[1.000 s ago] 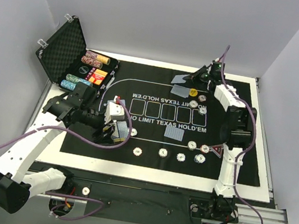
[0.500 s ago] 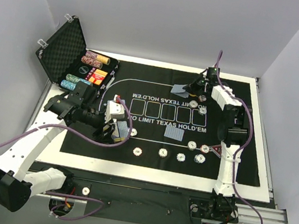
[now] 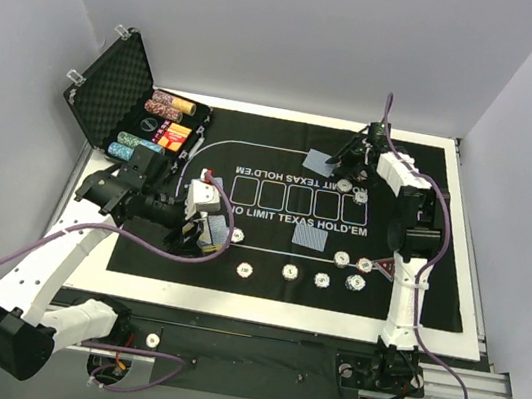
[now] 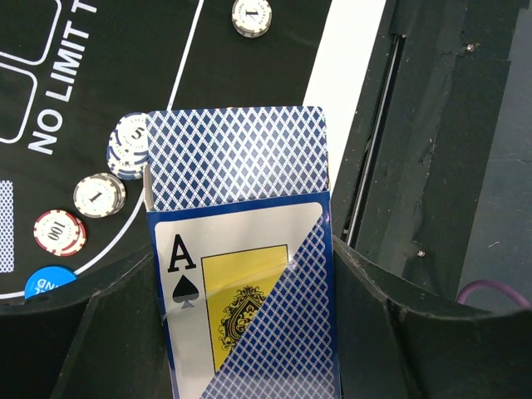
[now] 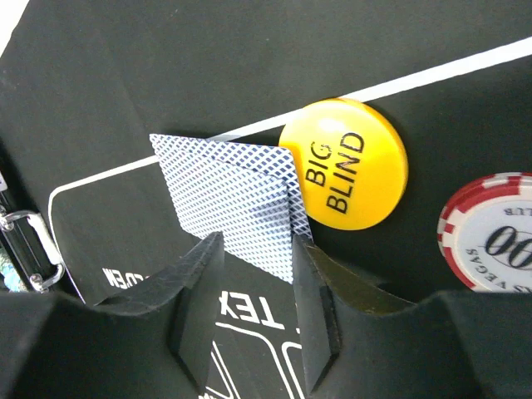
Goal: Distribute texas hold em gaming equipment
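My left gripper (image 3: 205, 216) is shut on a deck of blue-backed cards (image 4: 241, 249) with an ace of spades face showing, held above the mat's near left part (image 4: 245, 278). My right gripper (image 3: 344, 157) is at the far end of the mat with its jaws apart (image 5: 253, 249). Just beyond its fingertips, two overlapping blue-backed cards (image 5: 229, 187) lie on the felt (image 3: 320, 161), touching the yellow BIG BLIND button (image 5: 343, 164). A red-and-white chip (image 5: 490, 241) lies to the right. Another card (image 3: 313, 237) lies mid-mat. Several chips (image 3: 289, 271) and a red triangular marker (image 3: 384, 269) lie along the near side.
The open black case (image 3: 111, 94) with chip stacks (image 3: 167, 103) stands at the far left, off the mat's corner. Under the left gripper lie a small chip stack (image 4: 129, 150), single chips (image 4: 98, 194) and a blue button (image 4: 46, 283). The mat's white border (image 4: 345, 91) runs beside them.
The right gripper has come down and left at the far end. The card that was under it now lies overlapping the other card on the mat. The left arm has barely moved.
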Available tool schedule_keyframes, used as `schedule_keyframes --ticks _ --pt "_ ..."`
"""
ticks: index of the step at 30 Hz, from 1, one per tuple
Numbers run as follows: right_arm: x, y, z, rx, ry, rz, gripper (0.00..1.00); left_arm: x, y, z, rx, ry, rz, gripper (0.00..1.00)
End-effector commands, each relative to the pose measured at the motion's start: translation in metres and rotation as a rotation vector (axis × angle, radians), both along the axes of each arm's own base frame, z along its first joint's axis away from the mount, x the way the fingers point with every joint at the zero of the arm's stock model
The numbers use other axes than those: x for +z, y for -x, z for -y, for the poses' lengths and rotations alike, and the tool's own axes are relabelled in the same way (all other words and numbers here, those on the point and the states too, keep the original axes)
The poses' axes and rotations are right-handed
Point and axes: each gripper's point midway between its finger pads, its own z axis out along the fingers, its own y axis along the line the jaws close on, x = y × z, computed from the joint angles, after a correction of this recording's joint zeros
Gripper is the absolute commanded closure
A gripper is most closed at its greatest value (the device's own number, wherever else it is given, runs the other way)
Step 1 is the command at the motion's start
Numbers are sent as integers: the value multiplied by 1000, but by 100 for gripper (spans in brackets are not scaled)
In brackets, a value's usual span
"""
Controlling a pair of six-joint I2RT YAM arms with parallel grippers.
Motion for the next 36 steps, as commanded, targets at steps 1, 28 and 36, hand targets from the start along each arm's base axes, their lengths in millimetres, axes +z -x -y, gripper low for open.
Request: schedule_keyframes --ticks 1,28,36 --pt "32 5 15 -6 46 31 63 21 5 7 -32 75 44 100" --pt "231 277 -149 504 -294 411 17 19 4 8 -44 69 38 100" --pt "215 351 -204 682 -335 362 16 19 7 8 -44 67 40 100"
